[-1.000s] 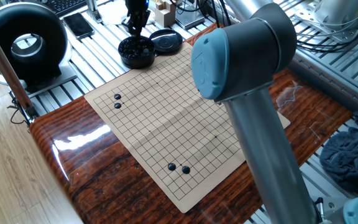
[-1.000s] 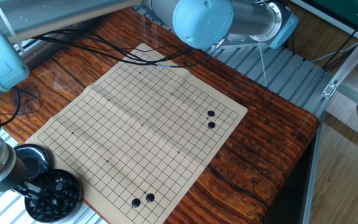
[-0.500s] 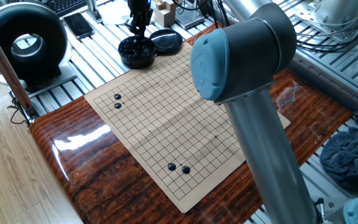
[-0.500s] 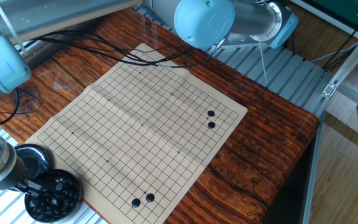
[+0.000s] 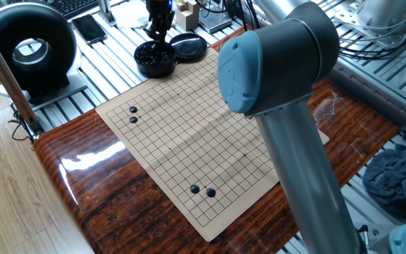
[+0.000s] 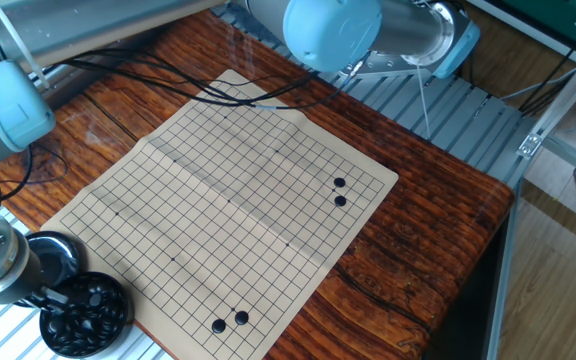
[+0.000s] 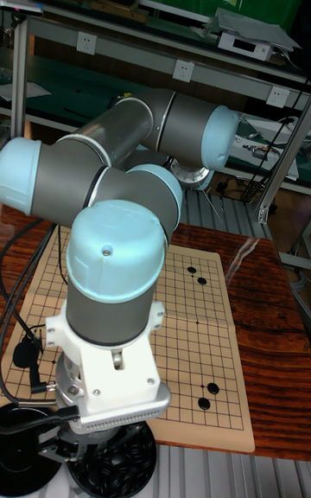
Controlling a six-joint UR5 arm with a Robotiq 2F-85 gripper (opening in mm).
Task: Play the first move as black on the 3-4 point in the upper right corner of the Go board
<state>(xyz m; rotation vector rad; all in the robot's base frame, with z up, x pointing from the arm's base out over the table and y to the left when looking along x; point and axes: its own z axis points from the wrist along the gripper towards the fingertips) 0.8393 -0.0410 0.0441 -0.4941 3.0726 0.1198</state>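
Observation:
The Go board (image 5: pixel 189 134) lies on the wooden table, also in the other fixed view (image 6: pixel 218 200) and the tall view (image 7: pixel 194 334). Two pairs of black stones rest on it (image 5: pixel 133 115) (image 5: pixel 202 190). A round black bowl (image 5: pixel 155 59) full of black stones stands off one board corner (image 6: pixel 83 312). My gripper (image 5: pixel 158 28) hangs just above that bowl, its dark fingers too small to read. In the tall view the wrist hides it. The 3-4 point is among the bare crossings; I cannot single it out.
A black lid (image 5: pixel 187 46) lies beside the bowl. The arm's big grey-blue elbow (image 5: pixel 273 63) looms over the board's right side. A black ring-shaped device (image 5: pixel 30 49) stands far left, a blue cloth (image 5: pixel 400 176) off the table's right edge.
The gripper has shifted slightly above the bowl and the arm's elbow has moved a little. The stones on the board are unchanged.

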